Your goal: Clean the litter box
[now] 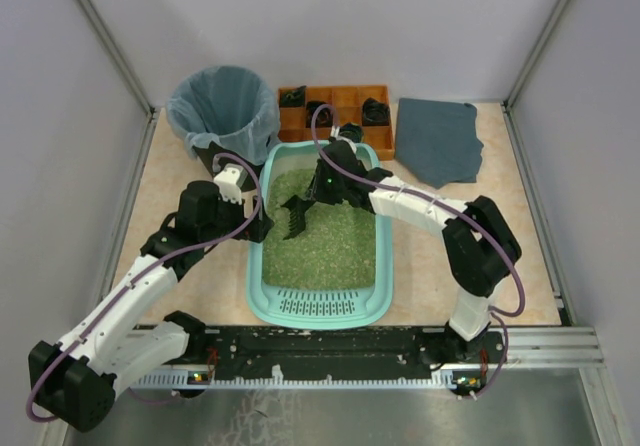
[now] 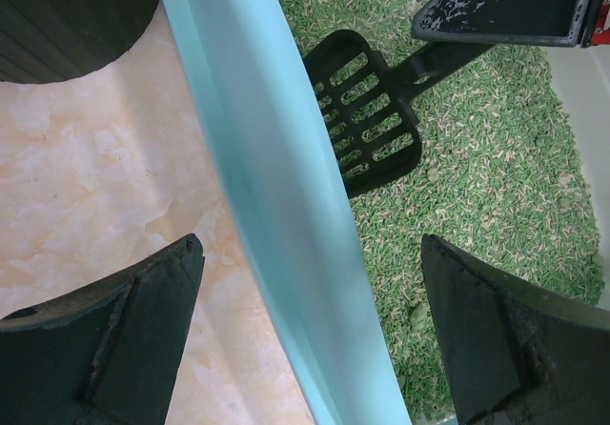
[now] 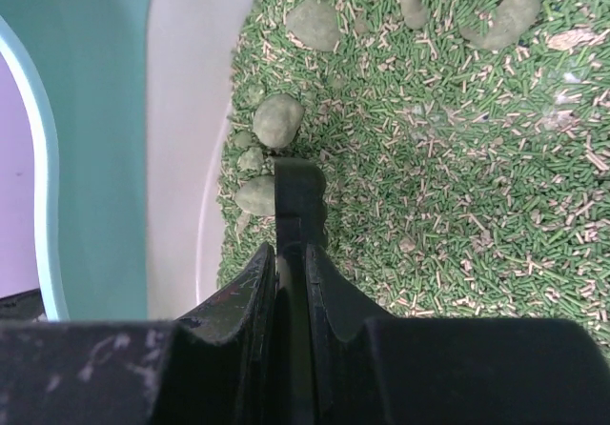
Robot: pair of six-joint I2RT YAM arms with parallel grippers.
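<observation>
The light-teal litter box lies mid-table, filled with green litter. My right gripper is shut on the handle of a black slotted scoop, whose head rests on the litter near the box's left wall. In the right wrist view the scoop handle sticks out edge-on between the shut fingers, with green clumps beside it. My left gripper is open and straddles the box's left wall, one finger outside and one over the litter. The scoop's head shows beyond it.
A black bin with a clear bag stands at the back left, close to the box's corner. An orange compartmented tray holding black items sits behind the box. A grey cloth lies at the back right.
</observation>
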